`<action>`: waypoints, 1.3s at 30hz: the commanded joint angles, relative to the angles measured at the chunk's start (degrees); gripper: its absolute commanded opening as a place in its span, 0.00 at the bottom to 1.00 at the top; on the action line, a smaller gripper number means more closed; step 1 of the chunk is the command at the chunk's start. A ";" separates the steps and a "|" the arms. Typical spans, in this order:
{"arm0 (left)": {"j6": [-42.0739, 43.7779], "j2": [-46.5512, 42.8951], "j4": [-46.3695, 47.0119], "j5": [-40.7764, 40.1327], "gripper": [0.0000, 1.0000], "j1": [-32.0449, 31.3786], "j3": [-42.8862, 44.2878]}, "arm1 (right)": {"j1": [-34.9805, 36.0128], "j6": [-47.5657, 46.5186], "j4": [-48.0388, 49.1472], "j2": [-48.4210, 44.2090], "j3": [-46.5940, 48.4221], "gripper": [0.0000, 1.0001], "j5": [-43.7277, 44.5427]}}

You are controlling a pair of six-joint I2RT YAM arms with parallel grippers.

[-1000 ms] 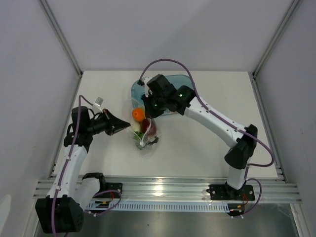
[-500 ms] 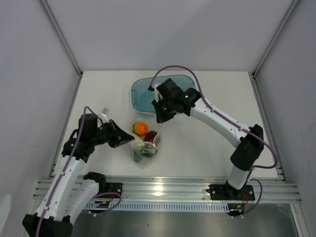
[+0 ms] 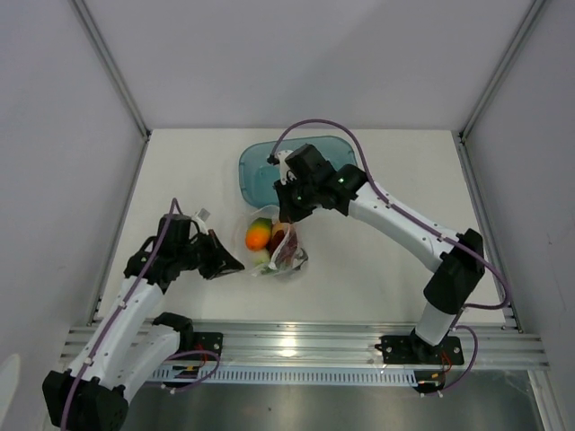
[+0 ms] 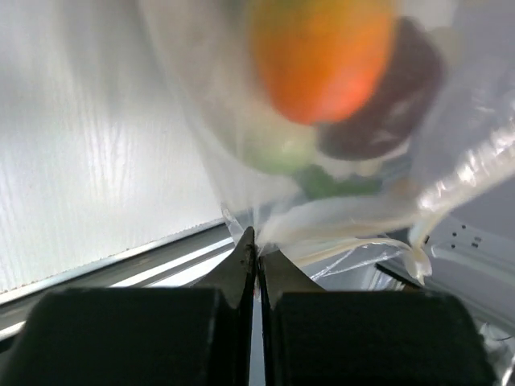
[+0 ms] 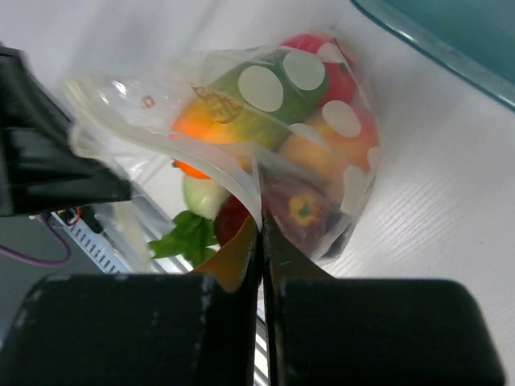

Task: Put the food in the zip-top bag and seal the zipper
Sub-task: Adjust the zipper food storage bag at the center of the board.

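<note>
The clear zip-top bag [image 3: 277, 253] lies mid-table and hangs stretched between both grippers. It holds the food: an orange-green fruit [image 3: 258, 235], a dark red piece [image 3: 280, 241] and leafy greens [image 5: 183, 233]. My left gripper [image 3: 235, 266] is shut on a fold of the bag's plastic [image 4: 256, 238] at its near-left side. My right gripper [image 3: 286, 215] is shut on the bag's mouth edge [image 5: 259, 219], just beside a dark red apple [image 5: 299, 211]. The zipper [image 5: 173, 153] runs as a pale strip along the mouth and stands apart, unsealed, there.
A teal translucent tub [image 3: 256, 171] sits behind the bag, partly under the right arm, with its corner in the right wrist view [image 5: 451, 32]. The aluminium rail [image 3: 296, 341] runs along the table's near edge. White walls close in the sides and back.
The left gripper has swung nearer and to the right. The bag has shifted right with it and now lies drawn out between the two shut grippers.
</note>
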 commanded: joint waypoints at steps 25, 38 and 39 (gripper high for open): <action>16.12 -1.64 12.18 9.42 0.01 -2.12 6.04 | 3.76 0.35 -12.68 20.79 33.42 0.17 -6.82; 15.77 -0.41 14.73 11.44 0.01 -2.12 4.82 | 3.76 10.99 -24.55 12.01 30.71 0.99 9.72; 15.86 -0.58 14.73 11.18 0.01 -2.03 4.64 | 3.50 11.43 -24.55 11.30 29.56 1.00 9.45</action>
